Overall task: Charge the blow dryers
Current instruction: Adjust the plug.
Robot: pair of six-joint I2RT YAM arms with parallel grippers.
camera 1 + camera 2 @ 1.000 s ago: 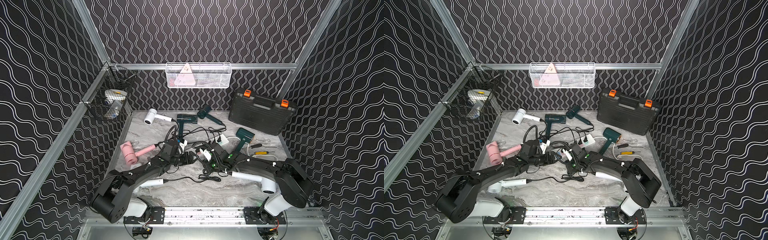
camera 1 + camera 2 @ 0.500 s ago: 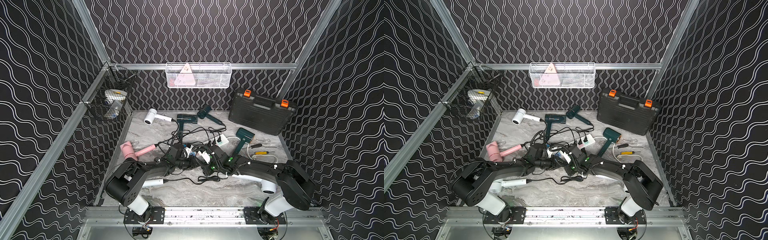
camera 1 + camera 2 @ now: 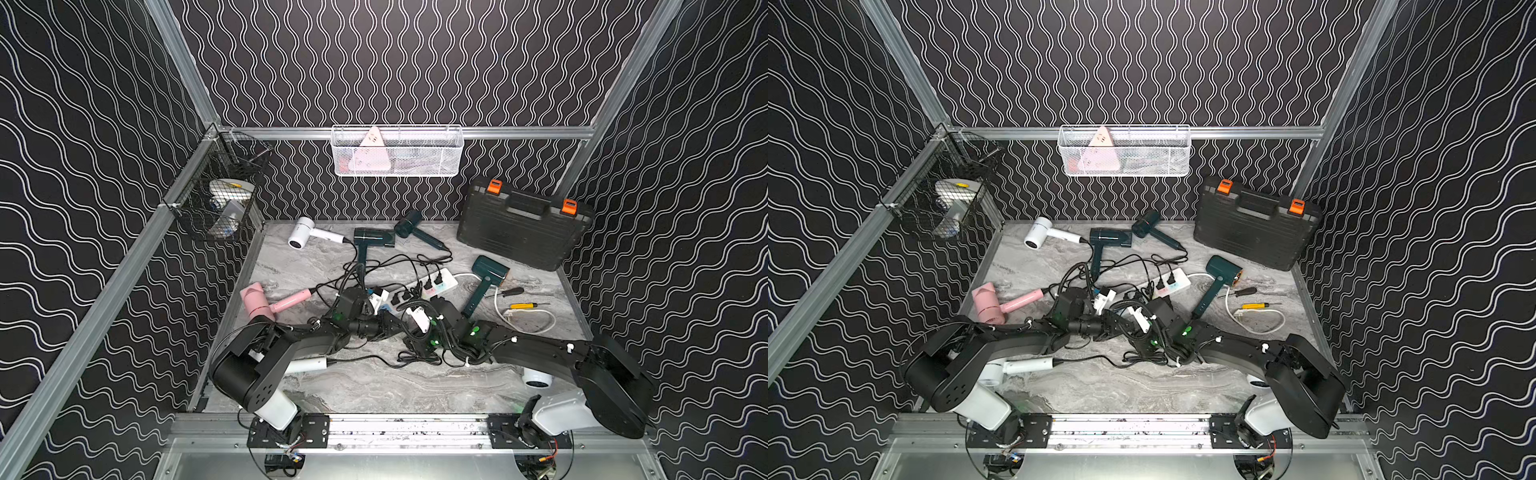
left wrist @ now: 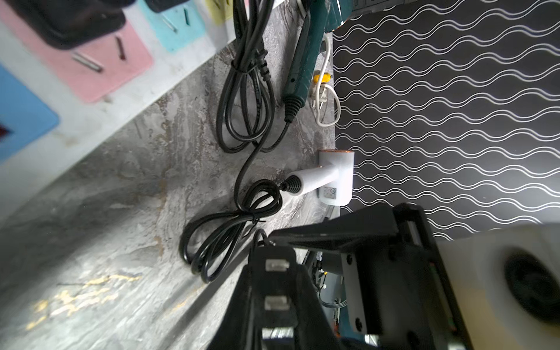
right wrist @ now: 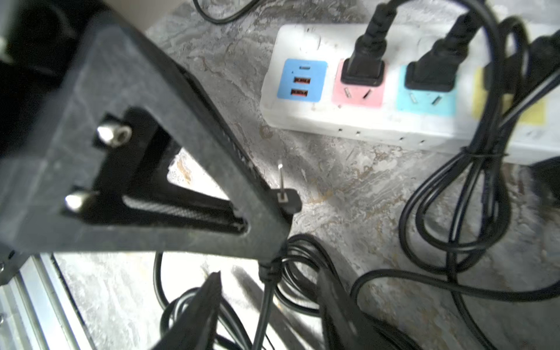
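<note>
1. While both arms reach low over the grey marbled bench (image 3: 374, 390), the left tool (image 4: 272, 271) is pinched tight on a small black two-pin plug (image 5: 288, 201), whose bare pins stick out clear of the grip.
2. The right tool (image 5: 269, 280) stands with its jaws apart and grips nothing. A tied bundle of thin black cord (image 5: 264, 303) runs between them.
3. The little hammer-shaped blow dryers lie scattered on the bench. A pink dryer (image 3: 266, 301) is near the left edge, and a white dryer (image 3: 307, 235) and a dark green dryer (image 3: 372, 239) lie towards the back. Two more white ones sit partly under the arms.
4. The long white power strip with coloured sockets (image 5: 303, 39) lies near the held plug, not touching it. Black plugs already sit in its pink and teal sockets.
5. To my eye the dryers are light, smooth, hard plastic, so a tug on a cord would likely drag one across the bench.
6. The cord looks limp and cannot be pushed. The place to hold is the stiff plug body, across its flat sides and behind the pins.
7. The plug is small, and I would expect it to twist in the grip when pressed into a socket.
</note>
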